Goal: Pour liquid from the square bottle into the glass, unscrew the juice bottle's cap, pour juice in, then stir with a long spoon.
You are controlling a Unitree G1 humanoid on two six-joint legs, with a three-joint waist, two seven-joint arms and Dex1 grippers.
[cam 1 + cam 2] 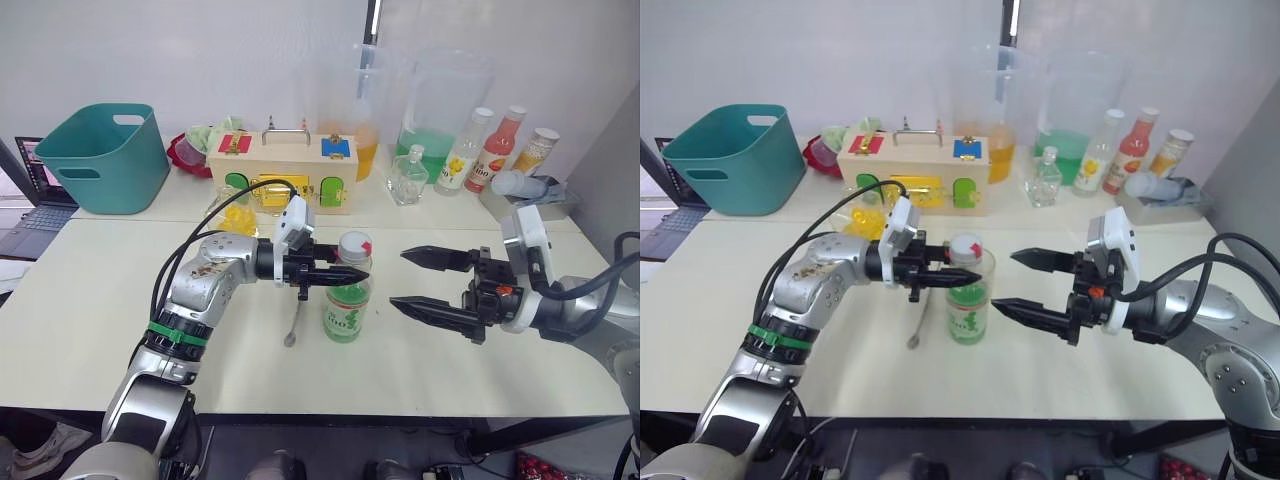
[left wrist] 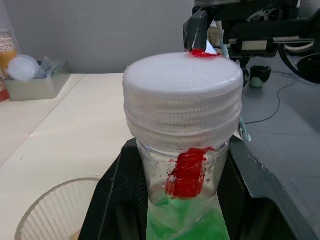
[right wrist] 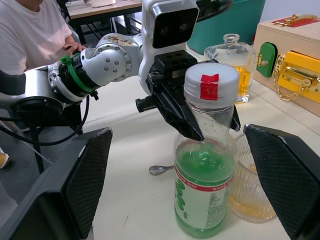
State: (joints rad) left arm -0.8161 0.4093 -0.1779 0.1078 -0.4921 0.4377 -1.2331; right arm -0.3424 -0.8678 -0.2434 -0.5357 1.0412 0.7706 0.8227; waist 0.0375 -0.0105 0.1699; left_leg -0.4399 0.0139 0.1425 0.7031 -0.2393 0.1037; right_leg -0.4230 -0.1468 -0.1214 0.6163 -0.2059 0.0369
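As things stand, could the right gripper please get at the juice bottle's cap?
Probably yes: the right gripper is open beside the juice bottle, table bare between. The left gripper holds the neck below the cap.

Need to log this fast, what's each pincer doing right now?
Left pincer: closed on the juice bottle's neck.
Right pincer: open, holding nothing.

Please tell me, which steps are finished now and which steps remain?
The glass already holds yellow liquid, so the first pour looks done. The left gripper is shut on the juice bottle below its cap, which is on. The open right gripper is nearby. Unscrewing, pouring, stirring remain.
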